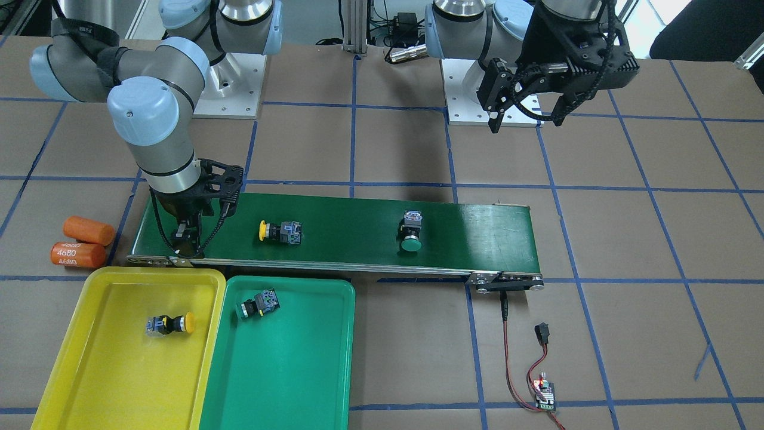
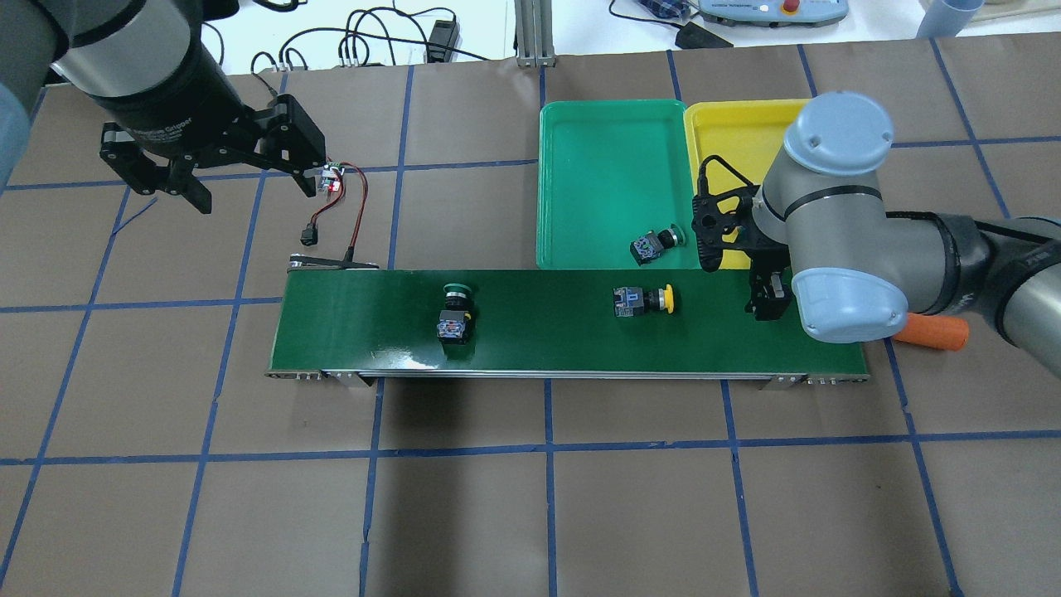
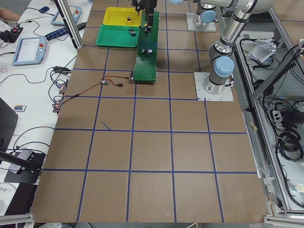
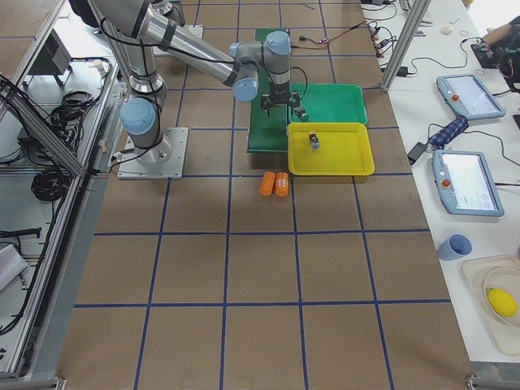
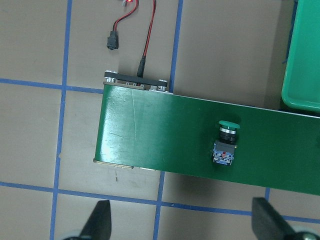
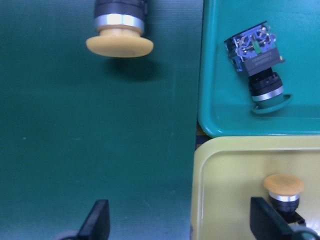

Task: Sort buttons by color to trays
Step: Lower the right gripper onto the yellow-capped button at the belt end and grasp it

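Note:
A yellow button (image 1: 279, 231) and a green button (image 1: 410, 230) lie on the dark-green conveyor belt (image 1: 358, 209). Another yellow button (image 1: 171, 323) rests in the yellow tray (image 1: 119, 388), and another green button (image 1: 258, 304) in the green tray (image 1: 286, 370). My right gripper (image 1: 185, 236) hangs low over the belt's end by the trays. It is open and holds nothing, with the belt's yellow button (image 6: 119, 30) ahead of its fingers. My left gripper (image 1: 527, 122) is open and empty, high above the belt's other end; the green button (image 5: 227, 142) shows below it.
Two orange cylinders (image 1: 83, 242) lie on the table beside the belt's tray end. A small controller board (image 1: 544, 394) with red and black wires runs to the belt's other end. The brown tabletop carries a blue tape grid.

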Robot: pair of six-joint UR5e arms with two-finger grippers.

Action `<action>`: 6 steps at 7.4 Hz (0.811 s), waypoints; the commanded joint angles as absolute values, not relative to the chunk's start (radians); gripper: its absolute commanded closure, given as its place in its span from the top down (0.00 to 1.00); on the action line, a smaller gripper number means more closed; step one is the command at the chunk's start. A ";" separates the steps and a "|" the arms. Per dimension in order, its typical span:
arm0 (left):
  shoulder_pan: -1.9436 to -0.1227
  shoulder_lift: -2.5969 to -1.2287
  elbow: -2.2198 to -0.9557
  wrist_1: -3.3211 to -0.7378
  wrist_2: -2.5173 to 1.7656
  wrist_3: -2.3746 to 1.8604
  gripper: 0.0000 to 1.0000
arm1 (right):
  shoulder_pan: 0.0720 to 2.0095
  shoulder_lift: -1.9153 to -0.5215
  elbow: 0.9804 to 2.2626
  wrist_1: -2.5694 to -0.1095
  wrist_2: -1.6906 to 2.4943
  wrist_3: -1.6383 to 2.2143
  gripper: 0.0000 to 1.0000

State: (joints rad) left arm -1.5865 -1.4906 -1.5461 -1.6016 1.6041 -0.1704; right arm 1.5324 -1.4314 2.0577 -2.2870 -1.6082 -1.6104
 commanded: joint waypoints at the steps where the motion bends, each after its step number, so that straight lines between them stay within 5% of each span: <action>1: -1.560 -1.496 -1.528 -1.597 1.595 -0.170 1.00 | 1.526 -1.437 2.101 -2.316 -1.603 -1.621 1.00; 6: -1.542 -1.485 -1.543 -1.599 1.595 -0.160 1.00 | 1.531 -1.434 2.115 -2.316 -1.605 -1.618 1.00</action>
State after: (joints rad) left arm -1.5402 -1.4983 -1.5308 -1.6050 1.6009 -0.1609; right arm 1.5302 -1.4351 2.1147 -2.3163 -1.6045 -1.6188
